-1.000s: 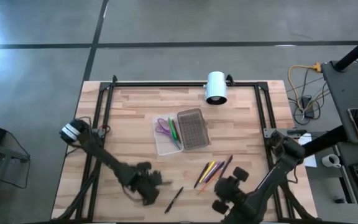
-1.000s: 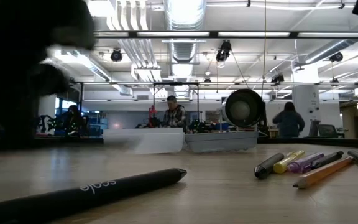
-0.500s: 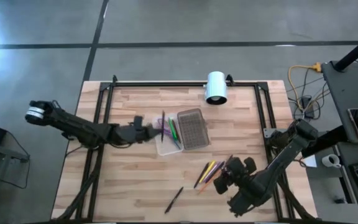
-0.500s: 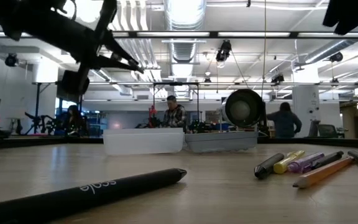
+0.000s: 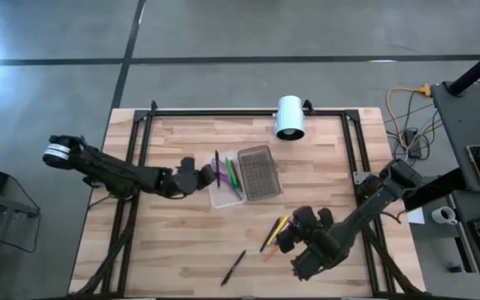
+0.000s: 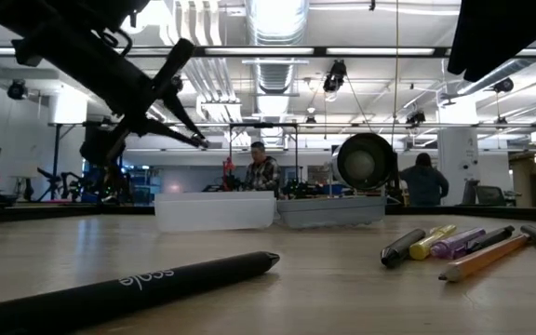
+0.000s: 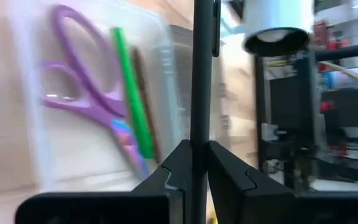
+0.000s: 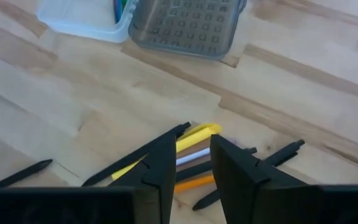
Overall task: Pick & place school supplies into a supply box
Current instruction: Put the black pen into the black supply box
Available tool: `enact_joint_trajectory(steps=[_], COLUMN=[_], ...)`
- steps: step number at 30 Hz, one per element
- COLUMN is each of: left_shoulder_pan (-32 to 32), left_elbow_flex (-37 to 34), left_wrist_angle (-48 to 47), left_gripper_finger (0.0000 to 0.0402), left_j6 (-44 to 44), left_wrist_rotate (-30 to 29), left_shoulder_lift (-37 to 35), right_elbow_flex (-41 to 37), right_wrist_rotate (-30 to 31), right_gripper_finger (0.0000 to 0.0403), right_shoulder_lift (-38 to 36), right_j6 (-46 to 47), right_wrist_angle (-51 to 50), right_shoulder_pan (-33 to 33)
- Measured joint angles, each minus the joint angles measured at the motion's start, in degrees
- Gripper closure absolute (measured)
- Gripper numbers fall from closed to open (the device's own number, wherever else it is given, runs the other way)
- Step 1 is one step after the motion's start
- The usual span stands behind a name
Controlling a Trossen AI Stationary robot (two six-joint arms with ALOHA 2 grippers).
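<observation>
The right end effector (image 8: 192,163) hangs over the wooden table (image 8: 61,118), its two dark fingers (image 8: 164,163) standing a little apart with a narrow gap between them. Just past the fingertips lies a loose cluster of pens and pencils (image 8: 194,158): yellow, pale, orange and black ones, fanned close together. A single black pen (image 8: 16,175) lies well off to one side of the fingers. Far ahead sits the clear supply box (image 8: 89,18), its grey dotted lid (image 8: 188,22) folded open next to it.
</observation>
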Motion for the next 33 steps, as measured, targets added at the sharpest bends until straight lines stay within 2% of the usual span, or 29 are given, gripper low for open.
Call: enact_joint_trajectory(steps=[7,13,18,29,31,33], left_shoulder_pan=[-0.5,-0.9,-1.7,-2.4,-2.5,-3.2], left_elbow_flex=[-0.5,-0.3,-0.3,-0.3,-0.3,-0.3], left_wrist_angle=[-0.8,-0.9,-0.9,0.9,1.1,3.3], left_gripper_finger=[0.0378,0.0378,0.0369,0.0305,0.0297,0.0294], left_j6=[-11.0,-13.8,-13.9,-13.8,-11.5,-5.6], left_wrist_rotate=[-0.5,-0.4,2.5,2.6,2.7,2.7], left_shoulder_lift=[0.4,2.5,4.7,5.5,5.3,4.6], right_elbow_flex=[0.0,-0.1,-0.2,-0.3,-0.3,-0.3], right_wrist_rotate=[0.0,0.0,0.0,0.0,0.0,0.0], right_gripper_finger=[0.0314,0.0313,0.0314,0.0314,0.0316,0.0317], right_shoulder_lift=[-0.1,-0.1,-0.1,-0.1,-0.1,-0.1], right_j6=[0.2,0.0,-0.2,-1.7,-2.9,-3.8], right_wrist_angle=[-0.1,0.0,-0.1,-0.1,-0.1,-0.1], right_shoulder_pan=[-0.3,-0.4,-0.4,-0.7,-0.8,-0.8])
